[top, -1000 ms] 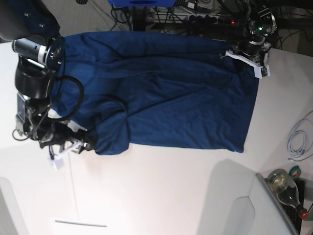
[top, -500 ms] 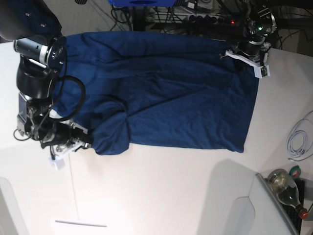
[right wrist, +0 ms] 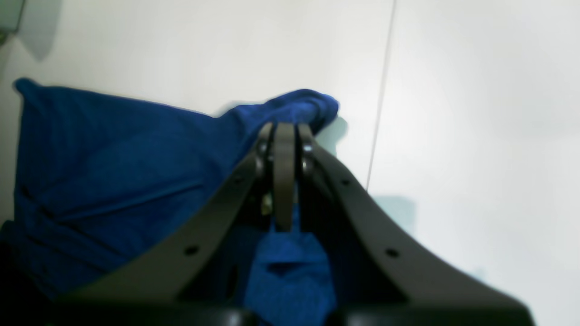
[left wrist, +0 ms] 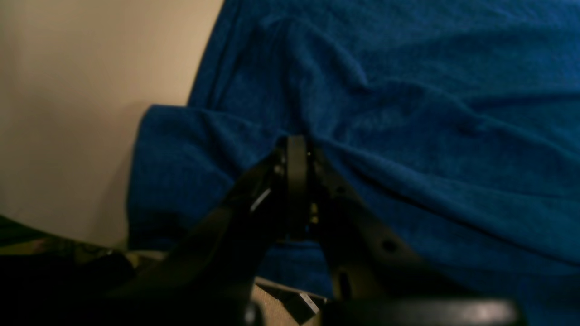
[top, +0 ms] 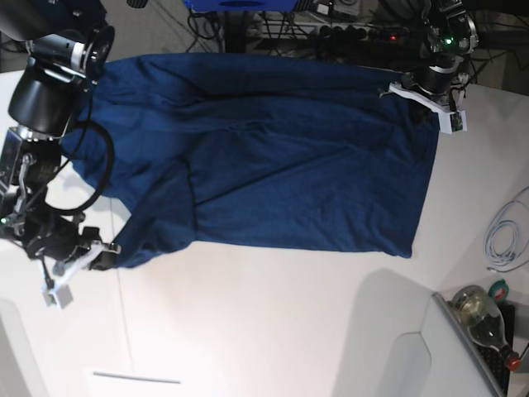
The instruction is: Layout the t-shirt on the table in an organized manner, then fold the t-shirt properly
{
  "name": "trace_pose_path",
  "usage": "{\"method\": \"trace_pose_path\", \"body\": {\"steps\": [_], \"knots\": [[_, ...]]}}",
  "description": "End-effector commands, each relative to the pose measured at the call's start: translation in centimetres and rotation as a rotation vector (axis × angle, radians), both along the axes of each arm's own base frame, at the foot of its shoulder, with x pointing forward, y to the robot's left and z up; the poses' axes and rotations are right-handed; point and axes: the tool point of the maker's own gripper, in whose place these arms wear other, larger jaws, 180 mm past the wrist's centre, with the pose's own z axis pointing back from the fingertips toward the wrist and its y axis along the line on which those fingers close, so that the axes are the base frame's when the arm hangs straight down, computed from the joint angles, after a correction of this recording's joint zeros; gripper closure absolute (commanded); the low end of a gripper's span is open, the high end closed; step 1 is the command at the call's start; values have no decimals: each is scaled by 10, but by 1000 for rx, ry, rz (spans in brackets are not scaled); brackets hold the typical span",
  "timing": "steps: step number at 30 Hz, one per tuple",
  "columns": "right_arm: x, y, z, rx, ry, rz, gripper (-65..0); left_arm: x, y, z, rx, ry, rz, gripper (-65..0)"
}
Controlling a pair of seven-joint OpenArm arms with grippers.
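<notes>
We see a tangle of dark cables (top: 248,33) lying on a grey floor (top: 157,29), with a black power strip (top: 347,33) among them showing a small red light. A blue object (top: 240,5) sits at the upper edge of the base view, cut off. Down in the lower right corner, a clear bottle (top: 483,318) lies on its side, a coiled white cable (top: 504,236) just above it. Light is bright and even, with soft shadows.
</notes>
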Motion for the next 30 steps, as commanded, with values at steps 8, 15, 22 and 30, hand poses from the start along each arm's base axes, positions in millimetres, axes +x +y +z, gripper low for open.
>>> {"method": "trace_pose_path", "body": {"steps": [8, 15, 22, 30], "knots": [[-17, 97, 39, -25, -113, 232, -5, 3, 0, 24, 26, -12, -18, 0], [-36, 191, 25, 37, -115, 452, -6, 2, -1, 45, 61, -4, -46, 0], [-67, 233, -26, 45, 66, 547, -135, -7, 14, 47, 90, 11, -9, 0], [-20, 157, 1, 32, -33, 274, -306, -26, 61, 60, 154, 10, 107, 0]]}}
